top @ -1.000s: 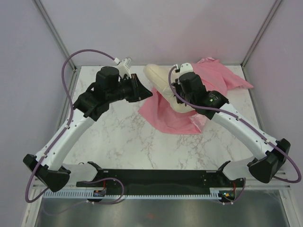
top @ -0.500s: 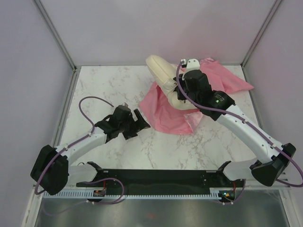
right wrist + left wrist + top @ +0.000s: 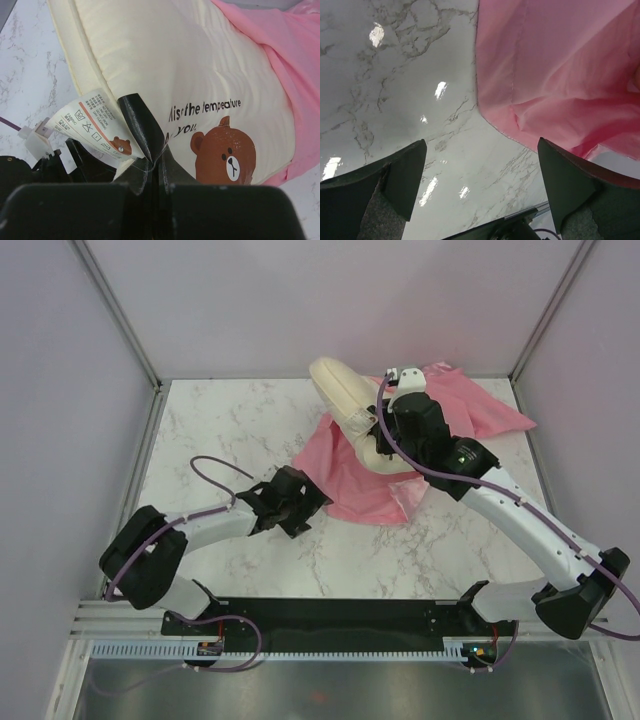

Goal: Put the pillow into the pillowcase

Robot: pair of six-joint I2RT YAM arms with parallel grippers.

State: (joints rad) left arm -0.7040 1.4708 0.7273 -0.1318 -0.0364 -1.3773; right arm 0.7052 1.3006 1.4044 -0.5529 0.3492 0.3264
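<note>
While pinching the pillow (image 3: 175, 65) at its edge seam, just beside the white care label (image 3: 95, 125), reaches in from 4 o'clock: the right gripper (image 3: 155, 160), jaws pressed together on a fold of the cream fabric. On the quilted front, at 3 o'clock from that pinch in the right wrist view, a line of dark text (image 3: 205, 107) and, under it, a brown bear face (image 3: 225, 155).

Seen from above, at 12 to 1 o'clock on the marble counter (image 3: 240, 430): pillow tilted, rounded far end lifted toward 11 o'clock, lower end down on the pink pillowcase (image 3: 345, 485). Inside the opening or merely on top of it: cannot tell. Pillowcase thin, shiny and rumpled, spread from the counter's middle out toward 2 o'clock, one corner near the far right edge, pink folds touching the pillow along its 3 o'clock side.

At 7 o'clock from the pillow, low over the counter, the left gripper (image 3: 303, 502), aimed toward 2 o'clock, jaws wide apart with only bare marble between them. Just ahead of the dark fingertips (image 3: 407, 180) in the left wrist view, the pillowcase's near hem and a folded corner, closest to the finger at 4 o'clock in that view. Touching the fabric or just short of it: cannot tell.
</note>
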